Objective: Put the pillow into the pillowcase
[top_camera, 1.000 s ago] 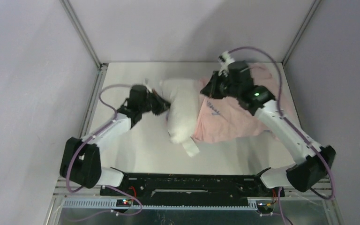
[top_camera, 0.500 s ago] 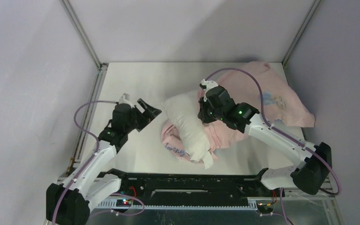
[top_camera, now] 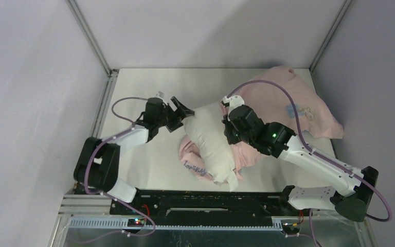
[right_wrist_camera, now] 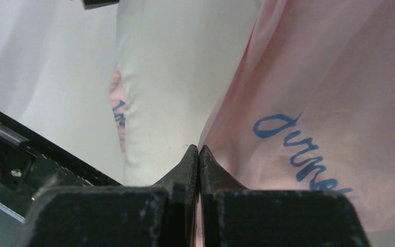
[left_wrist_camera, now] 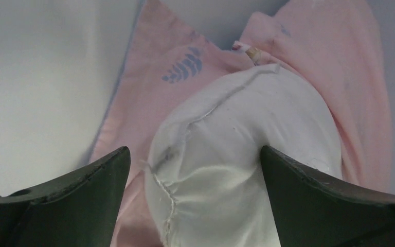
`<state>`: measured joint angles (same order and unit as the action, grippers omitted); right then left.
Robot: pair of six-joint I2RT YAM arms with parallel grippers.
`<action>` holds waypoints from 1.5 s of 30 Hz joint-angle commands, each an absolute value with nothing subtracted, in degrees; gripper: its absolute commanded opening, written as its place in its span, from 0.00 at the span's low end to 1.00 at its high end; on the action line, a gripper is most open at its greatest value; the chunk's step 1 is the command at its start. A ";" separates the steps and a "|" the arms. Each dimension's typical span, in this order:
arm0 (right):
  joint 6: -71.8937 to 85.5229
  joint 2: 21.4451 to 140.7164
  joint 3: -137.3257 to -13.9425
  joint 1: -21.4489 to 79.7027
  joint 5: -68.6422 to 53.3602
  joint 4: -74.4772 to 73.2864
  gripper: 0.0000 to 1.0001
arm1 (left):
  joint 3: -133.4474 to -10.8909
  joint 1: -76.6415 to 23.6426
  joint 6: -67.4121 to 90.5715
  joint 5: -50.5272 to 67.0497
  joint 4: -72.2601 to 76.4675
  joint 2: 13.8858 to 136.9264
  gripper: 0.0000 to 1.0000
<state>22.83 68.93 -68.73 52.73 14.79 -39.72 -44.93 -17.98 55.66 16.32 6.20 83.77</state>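
Note:
The white pillow (top_camera: 212, 145) lies aslant mid-table, its near part resting on the pink pillowcase (top_camera: 293, 105), which spreads off to the back right. Blue "Journey" lettering shows beside the pillow's near-left edge. My left gripper (top_camera: 183, 110) is open at the pillow's far-left end. In the left wrist view that rounded end (left_wrist_camera: 236, 154) bulges between the wide-apart fingers (left_wrist_camera: 82, 190). My right gripper (top_camera: 231, 133) is pressed to the pillow's right side, shut on a pinch of pillowcase fabric. The right wrist view shows its jaws together, pillow (right_wrist_camera: 169, 77) left, pink pillowcase (right_wrist_camera: 334, 77) right.
Grey enclosure walls with metal corner posts (top_camera: 90, 38) ring the table. The black base rail (top_camera: 211, 200) runs along the near edge. The right arm's purple cable (top_camera: 288, 95) arcs over the pillowcase. Bare tabletop (top_camera: 149, 159) shows left of the pillow.
The left gripper let go of the pillow, opened, drew back, then returned to the pillow's far-left end. The right gripper pulled the pillowcase nearer, and the pillow swung further onto the pink cloth.

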 commanded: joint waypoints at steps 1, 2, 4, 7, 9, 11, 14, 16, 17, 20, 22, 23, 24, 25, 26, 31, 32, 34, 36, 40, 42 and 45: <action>22.27 68.51 -67.13 55.11 18.09 -43.57 0.00 | -45.92 -21.26 62.19 24.11 24.70 89.29 0.92; 22.22 68.96 -67.11 55.35 18.47 -44.36 0.00 | -45.65 -21.84 62.89 25.06 25.91 90.63 0.82; 21.64 69.56 -67.18 55.70 19.92 -45.26 0.00 | -43.91 -22.97 64.51 26.52 28.88 92.66 0.43; 20.87 70.62 -69.72 55.77 22.45 -47.09 0.03 | -40.35 -24.72 64.23 26.41 30.84 93.24 0.01; 20.19 72.50 -73.62 55.72 24.63 -48.17 0.17 | -38.06 -26.22 61.71 25.18 29.70 92.43 0.00; 18.93 74.59 -76.58 55.89 27.28 -48.36 0.34 | -36.82 -27.81 58.36 23.63 27.77 91.08 0.00; 16.13 79.55 -82.94 55.81 31.07 -49.11 0.48 | -36.31 -30.75 53.78 21.45 24.38 89.43 0.00; 13.75 83.16 -87.06 55.80 32.95 -49.16 0.50 | -36.09 -32.37 51.44 19.68 22.28 88.27 0.00; 12.68 85.29 -89.25 55.64 33.86 -49.56 0.50 | -35.93 -33.02 50.67 18.96 21.56 87.72 0.00; 10.11 91.39 -94.23 54.70 35.74 -51.00 0.50 | -34.83 -33.97 50.16 17.70 21.56 86.28 0.00; 9.60 95.10 -96.96 53.95 36.66 -52.82 0.51 | -34.51 -34.45 50.16 17.51 21.66 85.71 0.00; 9.65 96.54 -98.01 53.58 37.40 -53.84 0.52 | -34.38 -34.66 50.04 17.31 21.71 85.39 0.00; 9.29 97.85 -98.55 53.17 37.72 -54.33 0.53 | -34.25 -34.95 49.88 17.03 21.61 84.93 0.00; 9.15 98.98 -98.81 52.74 37.83 -54.77 0.54 | -34.20 -35.24 49.73 16.66 21.37 84.50 0.00; 9.11 99.91 -98.86 52.31 38.25 -55.10 0.54 | -34.19 -35.58 49.48 16.37 21.17 83.98 0.00; 8.53 105.02 -99.91 50.29 41.78 -55.62 0.56 | -34.58 -36.67 48.32 15.07 19.76 82.49 0.00; 8.60 106.16 -100.42 49.97 43.13 -55.97 0.56 | -34.67 -36.77 48.19 14.89 19.65 82.37 0.00; 8.70 108.29 -100.86 49.19 45.43 -56.32 0.56 | -34.72 -37.04 48.08 14.62 19.59 82.07 0.00; 8.78 109.69 -100.67 48.31 45.86 -56.20 0.56 | -34.72 -37.11 48.07 14.51 19.59 81.79 0.00; 9.03 111.68 -100.27 46.78 45.98 -55.81 0.53 | -34.56 -37.34 48.00 14.21 19.85 81.11 0.00; 9.17 112.18 -100.72 46.43 46.14 -55.83 0.42 | -34.42 -37.35 47.99 14.15 20.40 80.77 0.00; 9.91 112.49 -105.50 46.70 44.49 -57.62 0.01 | -34.53 -37.47 47.60 14.13 21.79 80.71 0.00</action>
